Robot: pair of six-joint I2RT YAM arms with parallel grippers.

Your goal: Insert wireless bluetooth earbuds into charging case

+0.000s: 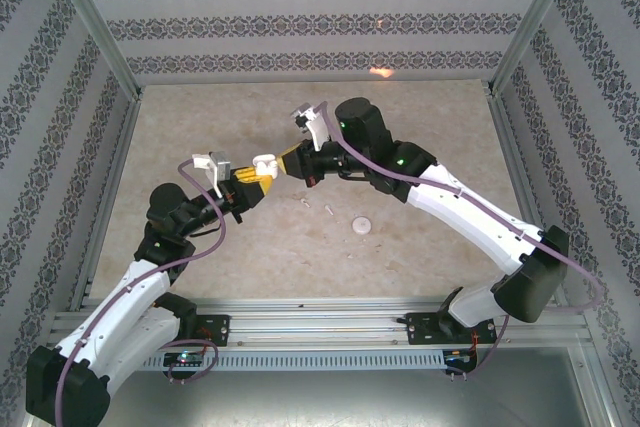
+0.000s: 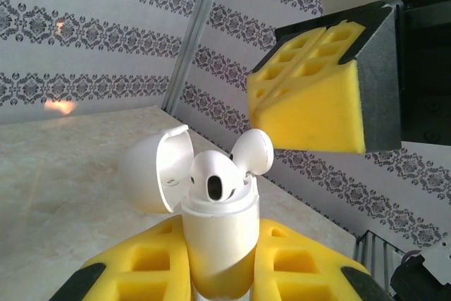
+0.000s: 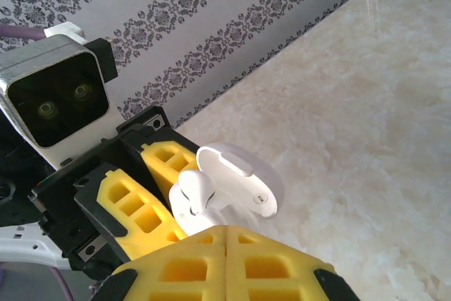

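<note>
The light, likely slippery charging case [image 2: 218,234] is clamped low by the left pincer [image 2: 220,276], the right pincer [image 3: 225,262] being closed empty.

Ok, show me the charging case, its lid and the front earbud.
charging case [image 2: 218,244], left wrist view, on its body.
lid [image 2: 144,174], left wrist view, on its outer shell.
front earbud [image 2: 215,169], left wrist view, on its rounded head.

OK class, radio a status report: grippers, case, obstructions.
Left gripper shut on charging case, lid open. Right gripper shut, empty, close by. Two earbuds in case, heads protruding. Small white pieces on table, clear of arms.
</note>
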